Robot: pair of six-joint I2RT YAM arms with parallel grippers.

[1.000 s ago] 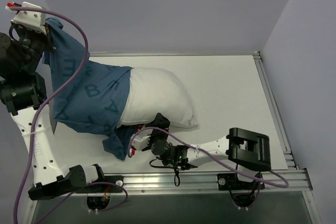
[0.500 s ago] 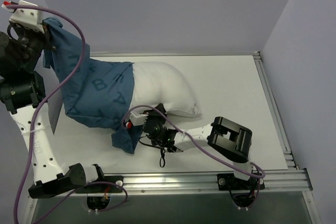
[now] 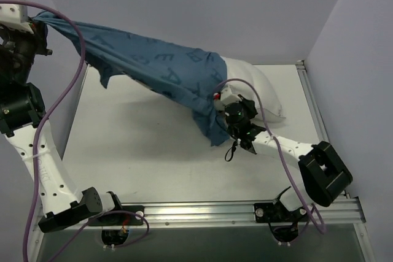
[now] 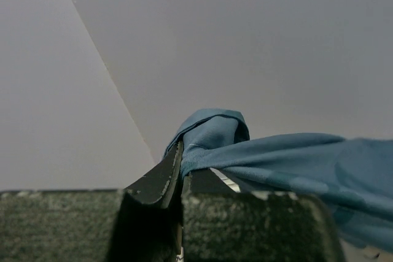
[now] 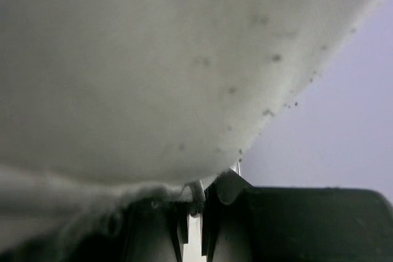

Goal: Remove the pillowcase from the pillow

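Since a second ago, the pillow (image 3: 261, 87) has travelled from the left-centre of the desk (image 3: 135, 151) to its far right. The right tool (image 3: 225, 100) has come with it from the near edge. The pillowcase (image 3: 153, 65), slack and draped before, now runs taut in a long band from the left tool (image 3: 34, 23), high at the far left, down to the pillow. It covers only the pillow's left end, and the white right end is bare. A loose blue flap hangs beside the right tool.

From the left wrist, the left tool (image 4: 180, 173) is pressed together on a bunched corner of the pillowcase (image 4: 276, 161), which stretches off to the right.

From the right wrist, the right tool (image 5: 196, 204) is closed, with a tuft of the pillow (image 5: 153, 59) pinched between its tips. The white bulk fills the view above.
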